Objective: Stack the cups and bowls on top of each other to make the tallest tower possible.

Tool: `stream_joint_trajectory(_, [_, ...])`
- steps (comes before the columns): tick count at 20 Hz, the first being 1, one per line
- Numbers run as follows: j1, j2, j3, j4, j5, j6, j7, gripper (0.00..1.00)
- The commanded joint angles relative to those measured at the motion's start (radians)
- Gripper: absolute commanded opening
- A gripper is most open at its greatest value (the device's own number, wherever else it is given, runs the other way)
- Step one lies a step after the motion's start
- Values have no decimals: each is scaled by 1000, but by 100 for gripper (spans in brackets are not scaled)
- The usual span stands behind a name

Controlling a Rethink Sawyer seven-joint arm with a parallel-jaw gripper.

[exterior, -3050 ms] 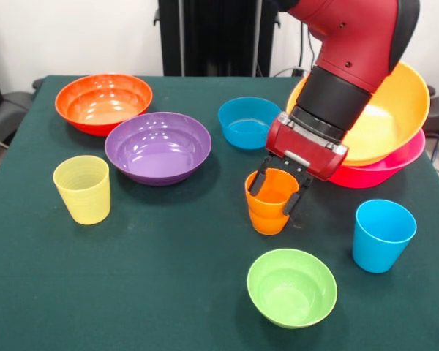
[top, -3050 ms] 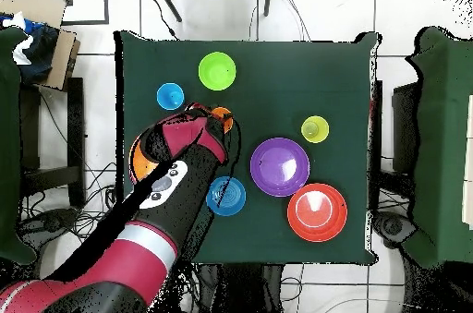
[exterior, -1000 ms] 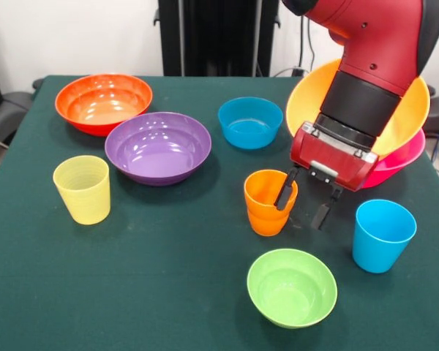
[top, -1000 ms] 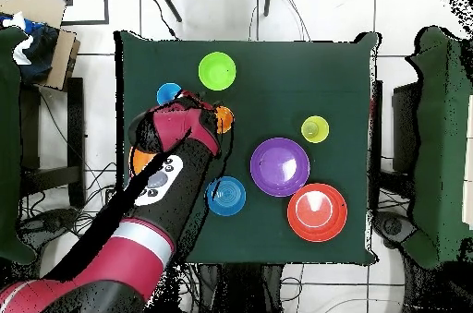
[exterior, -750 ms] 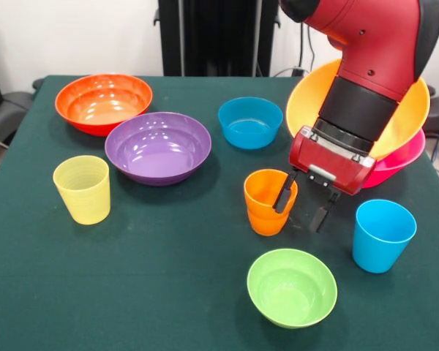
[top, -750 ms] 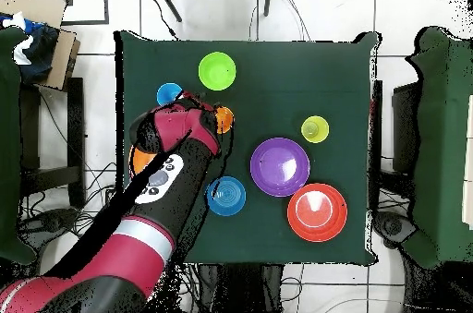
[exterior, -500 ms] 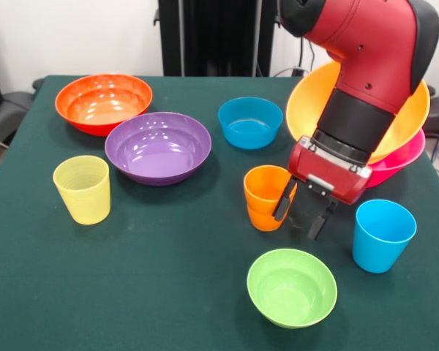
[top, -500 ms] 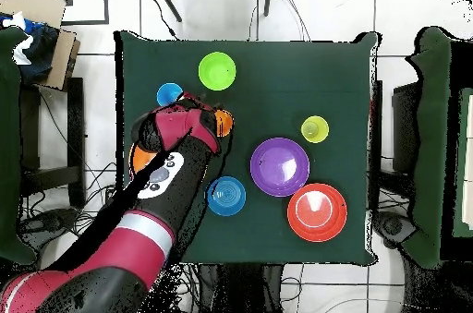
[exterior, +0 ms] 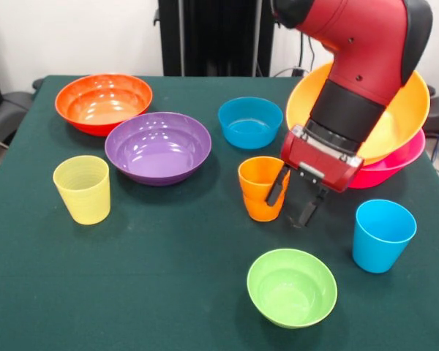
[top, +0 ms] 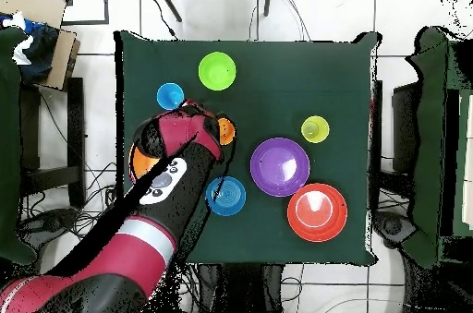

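Note:
An orange cup (exterior: 257, 189) stands mid-table, leaning slightly left, with a step halfway down like one cup nested in another. My gripper (exterior: 291, 199) is open. Its left finger (exterior: 276, 189) lies against the cup's right rim, while the other hangs free to the right. A sky blue cup (exterior: 383, 235) stands at the right and a pale yellow ribbed cup (exterior: 82, 189) at the left. The large orange bowl (exterior: 406, 110) sits tilted in the hot pink bowl (exterior: 395, 167) behind my arm. Purple (exterior: 158, 146), red-orange (exterior: 102, 102), blue (exterior: 249, 122) and lime green (exterior: 292, 287) bowls stand apart.
From above, the arm covers the large bowls except for an orange sliver (top: 139, 162). The lime green bowl (top: 217, 71) and the sky blue cup (top: 170, 96) lie beyond the arm's head, the purple bowl (top: 280, 166) to its right. The green cloth ends at the table edges.
My gripper left its straddle of the orange cup, shifted right, then swung back left in the front view. The cup has slid a little left and tipped. The gripper stayed open.

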Motion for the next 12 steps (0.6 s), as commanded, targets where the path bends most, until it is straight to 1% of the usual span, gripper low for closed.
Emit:
stream_joint_trajectory(1, [14,-71,143,97,-14,113,53,100])
stream_joint_trajectory(7, [-1,-63,148,78,-21,113,37,100])
stream_joint_trajectory(12, [-7,-70,148,67,-25,136,24,100])
